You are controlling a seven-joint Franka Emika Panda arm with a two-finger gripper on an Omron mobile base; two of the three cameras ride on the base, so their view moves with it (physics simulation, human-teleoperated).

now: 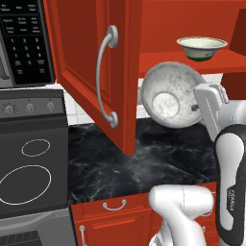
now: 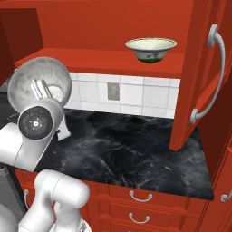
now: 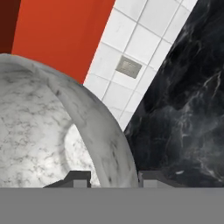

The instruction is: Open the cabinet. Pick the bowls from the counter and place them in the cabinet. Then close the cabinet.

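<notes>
The cabinet stands open, its left door (image 1: 81, 57) and right door (image 2: 213, 68) swung out towards me. On its shelf (image 2: 90, 56) sits the cream bowl (image 1: 202, 48) (image 2: 151, 49), upright. My gripper (image 1: 194, 106) (image 2: 41, 88) (image 3: 113, 177) is shut on the rim of the grey mottled bowl (image 1: 168, 96) (image 2: 27, 81) (image 3: 39, 131). That bowl hangs tipped on its side above the black marble counter (image 1: 144, 163) (image 2: 127, 145), just below the shelf's front edge. In the hand view the rim passes between my two finger tips.
A stovetop (image 1: 29, 163) and a microwave panel (image 1: 24, 43) lie to the left. White tiles with an outlet (image 2: 113, 92) back the counter. Red drawers (image 2: 140, 197) run under it. The open doors flank the arm's path on both sides.
</notes>
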